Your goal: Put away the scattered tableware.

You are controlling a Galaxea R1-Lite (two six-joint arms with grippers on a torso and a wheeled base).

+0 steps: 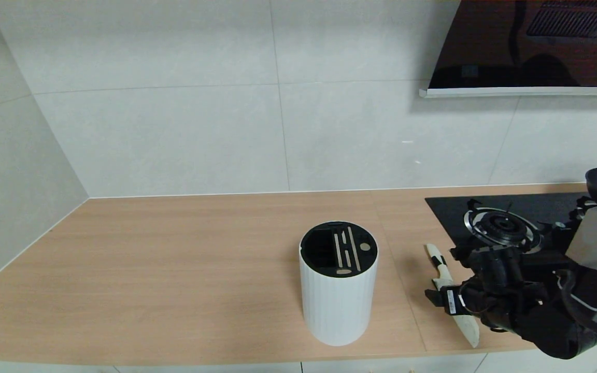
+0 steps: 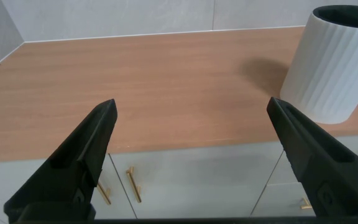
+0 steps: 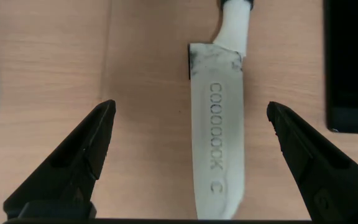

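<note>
I have the right gripper (image 3: 190,106) hovering directly over the knife (image 3: 219,155), jaws spread wide — the left gripper (image 2: 191,102), likewise parted, sits well apart from it.

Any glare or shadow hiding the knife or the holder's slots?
Head view: reflections sit on the range hood; slots of the holder show clearly. Right wrist view: knife evenly lit, no glare. Left wrist view: soft shadow on the counter beside the holder.

A single row of dark capital letters runs down the blade of the white knife (image 3: 219,149). It lies near the front edge of the counter (image 1: 174,259) — by the right end.
</note>
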